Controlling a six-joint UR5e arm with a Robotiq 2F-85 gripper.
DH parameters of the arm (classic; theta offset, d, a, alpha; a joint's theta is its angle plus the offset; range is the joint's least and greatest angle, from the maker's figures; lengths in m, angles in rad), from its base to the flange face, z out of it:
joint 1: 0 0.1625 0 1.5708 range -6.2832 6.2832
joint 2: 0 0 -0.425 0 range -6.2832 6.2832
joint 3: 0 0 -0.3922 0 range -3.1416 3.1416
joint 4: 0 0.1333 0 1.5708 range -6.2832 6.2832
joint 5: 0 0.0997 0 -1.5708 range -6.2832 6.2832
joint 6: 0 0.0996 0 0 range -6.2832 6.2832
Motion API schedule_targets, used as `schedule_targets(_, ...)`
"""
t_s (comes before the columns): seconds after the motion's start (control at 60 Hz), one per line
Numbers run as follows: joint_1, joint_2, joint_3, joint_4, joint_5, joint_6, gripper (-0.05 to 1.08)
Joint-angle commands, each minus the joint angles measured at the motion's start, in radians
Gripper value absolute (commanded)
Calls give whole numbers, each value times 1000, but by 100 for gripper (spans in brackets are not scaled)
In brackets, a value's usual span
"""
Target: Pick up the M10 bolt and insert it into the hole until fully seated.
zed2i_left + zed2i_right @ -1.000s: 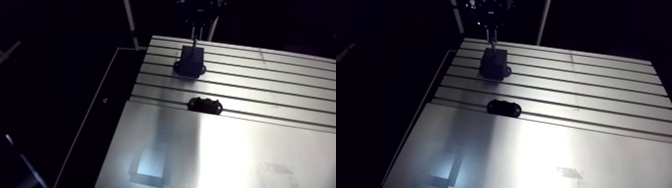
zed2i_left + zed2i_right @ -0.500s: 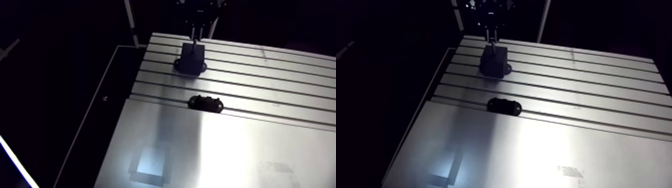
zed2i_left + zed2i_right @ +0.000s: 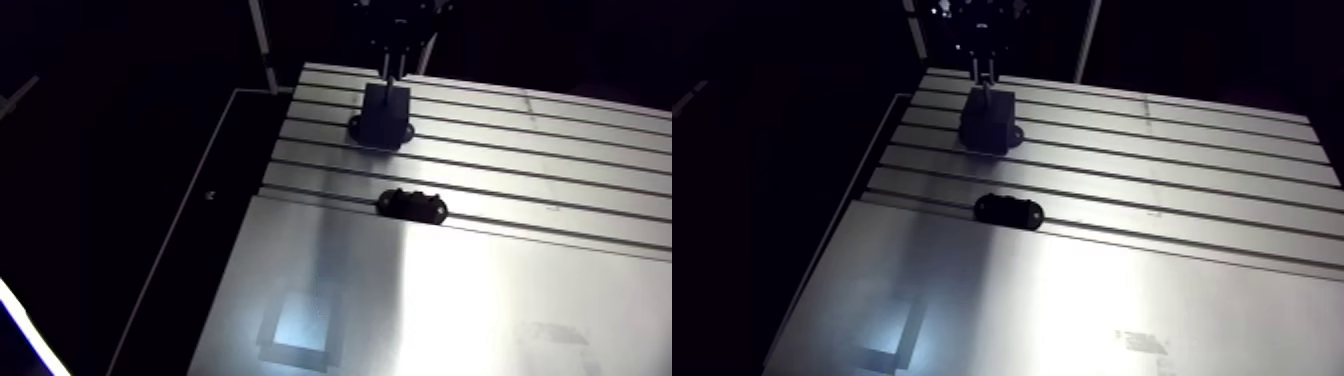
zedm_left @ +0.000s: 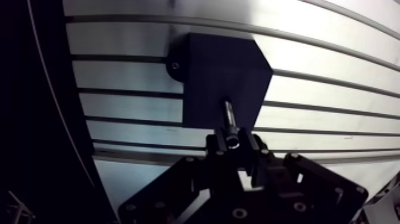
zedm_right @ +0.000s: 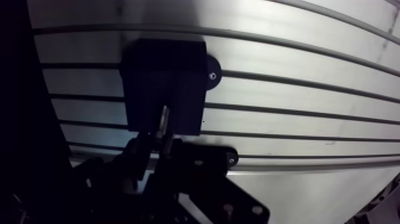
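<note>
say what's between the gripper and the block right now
The bolt: the wrist view shows it clamped in the gripper, its shank reaching towards the dark block. Nothing else lies there.

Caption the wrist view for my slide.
The fingers grip the M10 bolt, tip at the dark block on the slotted table.

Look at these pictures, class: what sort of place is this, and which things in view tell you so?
Probably a robotics lab or an assembly test bench: a slotted aluminium table, a dark block standing on it, and a robot hand shut on a bolt over that block.
</note>
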Motion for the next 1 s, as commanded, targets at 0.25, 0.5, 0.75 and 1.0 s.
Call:
schedule_targets(0.25,0,4,-4,0,0,0,107)
schedule_targets(0.5,0,3,-13,1,2,0,108)
schedule_targets(0.75,0,0,-24,4,3,-1,108)
schedule_targets(1.0,0,-3,-22,9,2,-3,108)
